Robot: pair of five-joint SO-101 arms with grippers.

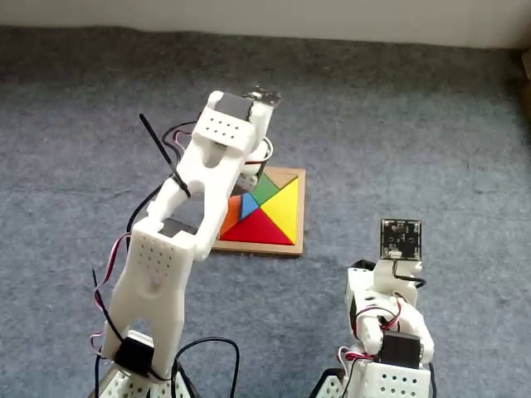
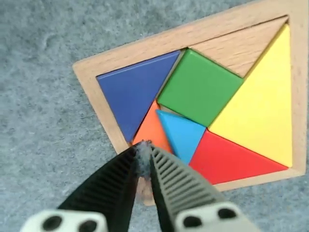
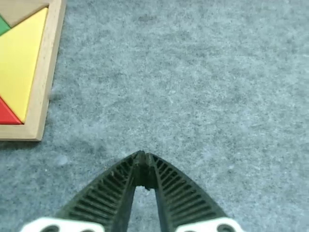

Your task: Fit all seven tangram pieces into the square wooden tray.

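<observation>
**Grey felt tabletop, tray almost filled**

Grey felt covers the tabletop, and the square wooden tray (image 2: 120, 53) lies flat on it. Inside the tray I count six coloured pieces: a blue triangle (image 2: 133, 92), a green square (image 2: 200, 87), a big yellow triangle (image 2: 263, 116), a red triangle (image 2: 231, 159), a small light-blue triangle (image 2: 181, 133) and an orange piece (image 2: 152, 128). One triangular patch (image 2: 236, 50) in a tray corner, between green and yellow, is wood-coloured. I cannot tell whether it is an empty slot or an unpainted piece.

My left end effector (image 2: 143, 145) is pinched closed with nothing in it, its tips over the orange piece just inside the tray rim. My right end effector (image 3: 142, 157) is also closed and empty, over bare felt beside the tray's yellow corner.

I judge these pieces to be thin, stiff, light painted wood with slick faces. Seated ones lie flush, leaving no edge to grip, so closed tips pressing down and sliding suit them. A loose piece I would pinch across two opposite edges.
</observation>
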